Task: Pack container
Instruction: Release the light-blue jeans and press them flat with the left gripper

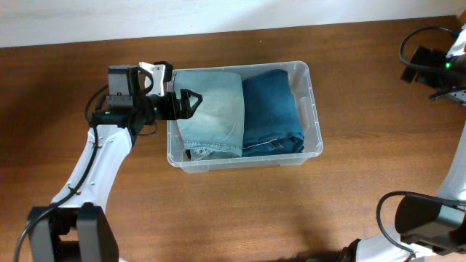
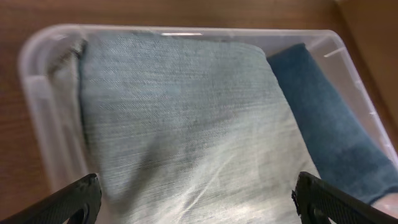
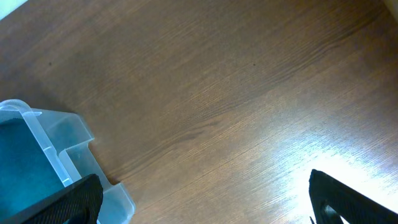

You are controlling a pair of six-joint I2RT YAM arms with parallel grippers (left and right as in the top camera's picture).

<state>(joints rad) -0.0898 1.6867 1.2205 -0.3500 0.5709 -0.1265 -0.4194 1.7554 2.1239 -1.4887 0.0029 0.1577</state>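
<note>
- Big brown wooden table took up pretty much the whole overhead shot.
- The clear plastic container sat around the middle of the table, a bit toward the far edge, long side running left to right. The left wrist cam looked down into it at a slant, rim and all. The right wrist cam only caught one moulded corner at the lower left of its view.
- Folded light-wash jeans filled the left half of the container. Up close the faded denim reached almost wall to wall on that side.
- Folded dark blue jeans filled the right half, pressed right up against the light pair. They showed as a darker strip along the right wall.
- Left gripper was at the container's left wall, poking in over the edge of the light jeans. Its fingers were spread wide apart with nothing between them but denim underneath. Couldn't tell if it was actually touching the fabric.
- Right gripper was well away from the container, over bare table. Its fingers were also spread wide, holding nothing.
</note>
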